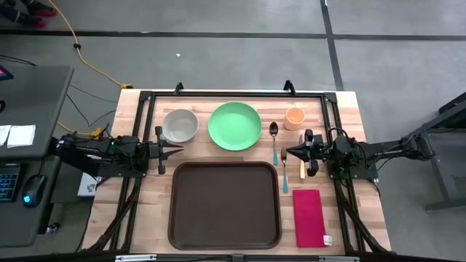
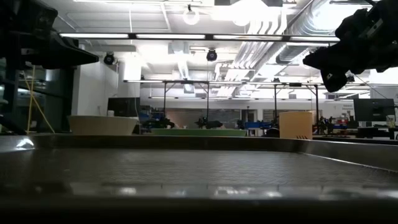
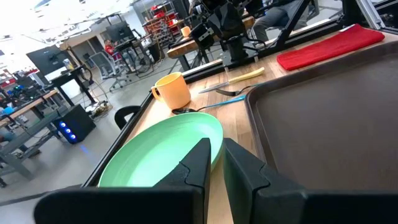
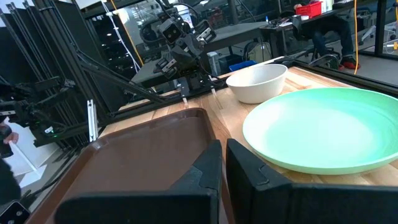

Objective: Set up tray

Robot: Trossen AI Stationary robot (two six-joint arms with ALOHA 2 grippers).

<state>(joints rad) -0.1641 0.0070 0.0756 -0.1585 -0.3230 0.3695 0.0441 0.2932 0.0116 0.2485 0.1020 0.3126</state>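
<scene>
Wooden planks make up the table (image 1: 145,211), and both arms hover over it, one at each side, holding nothing. At the far left, the left gripper (image 1: 179,151) points inward, its jaws showing a narrow gap with nothing between them. Just beyond its tip sits the white bowl (image 1: 180,125), near the table's far edge. Next comes the green plate (image 1: 234,126), close beside the bowl. The tray (image 1: 224,206), dark brown with rounded corners and a raised rim, lies bare in the middle of the table's near half, just in front of the bowl and plate. To its right lie a spoon (image 1: 274,135) and a fork (image 1: 285,173) with blue handles, then a knife (image 1: 302,168) with a yellow handle, and the orange cup (image 1: 294,117) stands behind them. A red napkin (image 1: 309,217) lies right of the tray. The right gripper (image 1: 290,152) hangs above the cutlery, jaws pressed fully together on nothing.
</scene>
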